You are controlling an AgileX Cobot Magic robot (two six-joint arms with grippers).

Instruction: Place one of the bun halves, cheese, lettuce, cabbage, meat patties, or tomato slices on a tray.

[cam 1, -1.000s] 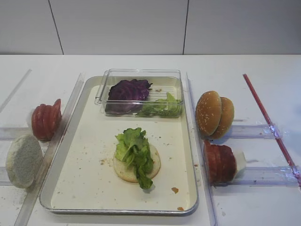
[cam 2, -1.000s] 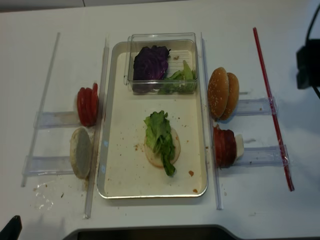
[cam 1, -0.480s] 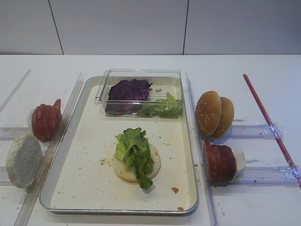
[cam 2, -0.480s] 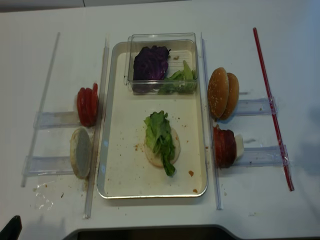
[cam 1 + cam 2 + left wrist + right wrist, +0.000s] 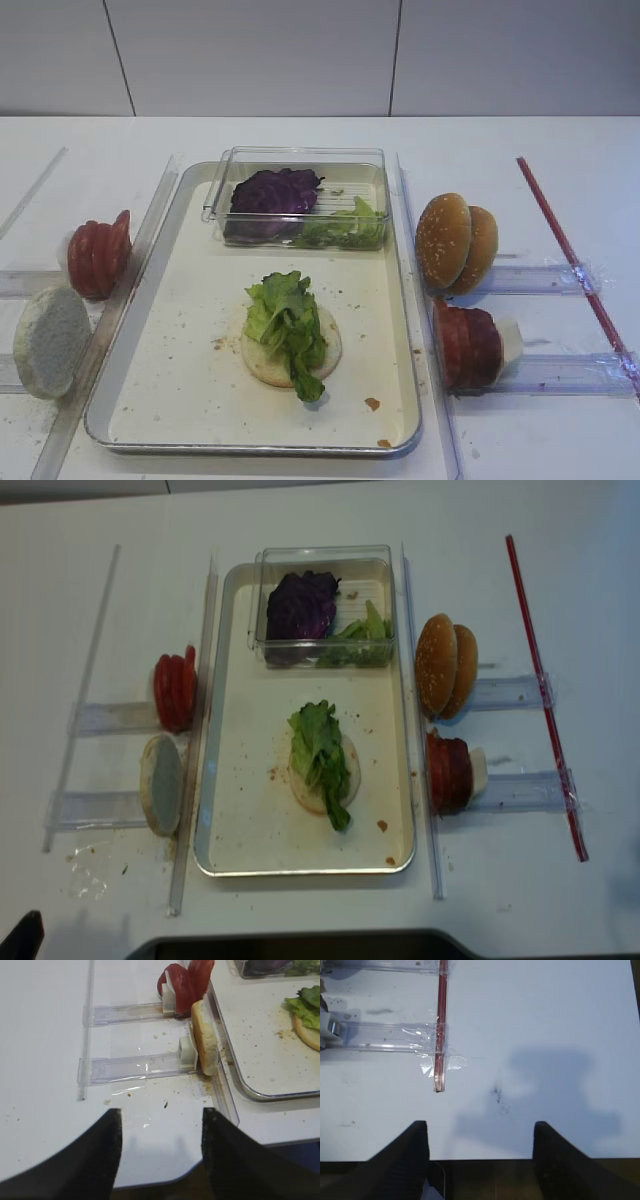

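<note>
The white bench (image 5: 300, 140) is filling most of both high views, and only the tip of the left gripper is showing, in the lower left corner of one of them. The tray (image 5: 160, 330) is sitting in the middle of the frame, crumbs speckling its cream inside. At its upper end a clear plastic box (image 5: 297, 196) is holding the cabbage (image 5: 272, 190) on the left and some green leaves on the right. Lower down in the tray, a pale bun half (image 5: 262, 360) is lying flat with the lettuce (image 5: 285, 320) draped across it, so much of the bun is being hidden.

Left of the tray, tomato slices (image 5: 97, 257) and another pale bun half (image 5: 48, 340) are standing on edge against clear rails. To the right, two sesame bun halves (image 5: 455, 243) are leaning together above a dark red stack.

The left gripper (image 5: 160, 1155) is hanging spread at the bottom of its wrist view, near that pale bun and well apart from the lettuce. The right gripper (image 5: 480, 1155) is hanging parted and holding nothing over bare bench near a red strip (image 5: 440, 1030); both are being cut off by the frame edge.
</note>
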